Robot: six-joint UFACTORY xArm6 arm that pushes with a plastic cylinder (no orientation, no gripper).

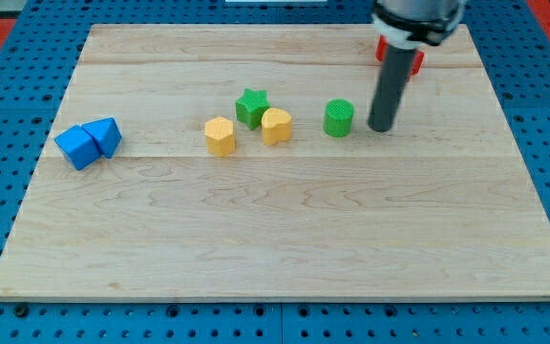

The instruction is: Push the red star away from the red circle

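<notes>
Red block [418, 59] mostly hidden behind rod | my tip [381, 127] right of green cylinder [338, 118] | no claw, nothing grasped | identify star first, push slowly

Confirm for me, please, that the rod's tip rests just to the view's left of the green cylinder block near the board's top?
Not quite: the camera view shows my tip just to the view's right of the green cylinder block, not its left. The rest stands.

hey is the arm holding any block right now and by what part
Nothing is held. My tip rests on the board just right of the green cylinder, touching no block.
</notes>
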